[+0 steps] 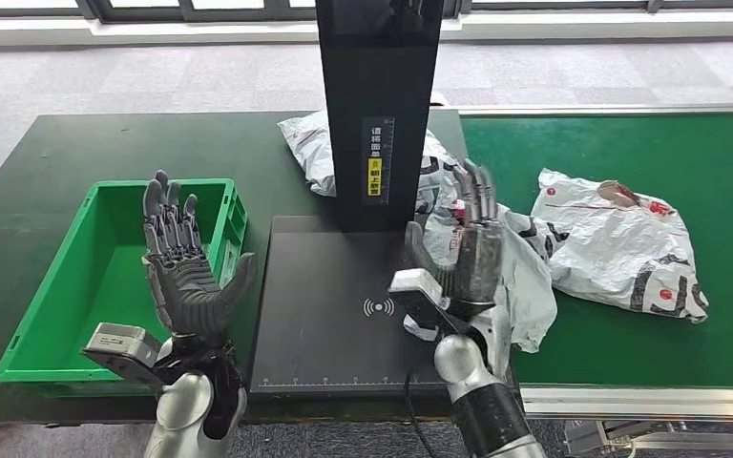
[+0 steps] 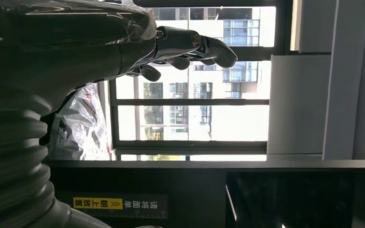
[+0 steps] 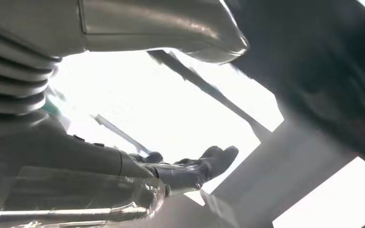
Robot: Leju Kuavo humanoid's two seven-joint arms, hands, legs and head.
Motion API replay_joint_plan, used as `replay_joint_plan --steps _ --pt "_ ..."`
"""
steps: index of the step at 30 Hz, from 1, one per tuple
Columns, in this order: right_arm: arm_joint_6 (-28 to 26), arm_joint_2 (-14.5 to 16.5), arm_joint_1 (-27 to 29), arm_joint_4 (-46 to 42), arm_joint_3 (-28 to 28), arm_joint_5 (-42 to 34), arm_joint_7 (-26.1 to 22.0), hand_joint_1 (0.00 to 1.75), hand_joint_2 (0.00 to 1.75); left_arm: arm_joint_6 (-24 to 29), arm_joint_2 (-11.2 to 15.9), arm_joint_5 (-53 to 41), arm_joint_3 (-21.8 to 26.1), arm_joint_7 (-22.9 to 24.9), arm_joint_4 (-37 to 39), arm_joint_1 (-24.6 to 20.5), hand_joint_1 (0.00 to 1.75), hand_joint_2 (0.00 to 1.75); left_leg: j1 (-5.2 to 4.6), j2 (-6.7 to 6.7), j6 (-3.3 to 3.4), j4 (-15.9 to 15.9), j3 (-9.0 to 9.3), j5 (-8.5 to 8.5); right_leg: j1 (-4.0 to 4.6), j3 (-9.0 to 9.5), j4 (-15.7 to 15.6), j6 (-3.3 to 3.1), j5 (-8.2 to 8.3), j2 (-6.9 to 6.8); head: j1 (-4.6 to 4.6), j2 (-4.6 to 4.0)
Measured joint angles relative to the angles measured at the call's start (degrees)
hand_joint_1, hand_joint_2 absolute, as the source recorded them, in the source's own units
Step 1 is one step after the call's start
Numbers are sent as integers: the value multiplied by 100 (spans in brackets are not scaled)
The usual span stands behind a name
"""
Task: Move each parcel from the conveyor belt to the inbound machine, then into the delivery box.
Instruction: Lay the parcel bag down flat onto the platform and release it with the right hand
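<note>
Three white plastic parcels show in the head view. One parcel (image 1: 620,243) lies on the green conveyor belt (image 1: 630,153). A second parcel (image 1: 527,281) lies at the belt's left end, just behind my right hand (image 1: 468,253). The third parcel (image 1: 307,143) lies behind the inbound machine's black column (image 1: 377,105). My right hand stands upright with its fingers apart and empty, by the right edge of the machine's flat plate (image 1: 329,286). My left hand (image 1: 186,272) is also raised and empty, over the right side of the green delivery box (image 1: 38,315). In the left wrist view its fingers (image 2: 195,47) hold nothing.
The dark green table (image 1: 105,143) carries the box and the machine. A yellow label (image 2: 97,203) marks the column. A grey tiled floor (image 1: 153,76) and windows lie beyond. The right wrist view is blurred and shows my hand and a large dark shape against bright light.
</note>
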Motion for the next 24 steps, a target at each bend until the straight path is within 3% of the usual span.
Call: replay_joint_plan --steps 2,5,9,15,24 --pt "-160 59 226 -1198 -347 -144 -368 0 175 -68 3 -233 -102 30 99 -68 0 175 0 -8 1 0 -1 -3 -1 0 -3 3 -5 -5 1 0" --pt "-168 77 421 -2457 -812 -395 -335 0 175 -239 -2 -784 -366 324 469 -380 0 175 -5 -9 15 1 1 -12 -9 8 -7 15 -11 -8 3 0" --pt "-156 69 562 -3480 -1197 -518 -339 0 175 -381 -40 -1449 -687 701 1278 -946 0 175 -11 12 21 5 5 -13 -15 9 -7 25 3 11 2 0" --pt "-148 53 641 -4052 -1486 -454 -338 0 175 -349 -192 -1955 -935 854 2602 -1612 0 175 -12 25 25 7 10 -6 -15 10 -5 27 13 20 2 0" --pt "-147 46 675 -4197 -1658 -408 -329 0 175 -296 -369 -2370 -1047 1035 3605 -2003 0 175 -12 25 25 7 9 -5 -14 10 -5 27 11 21 2 0"
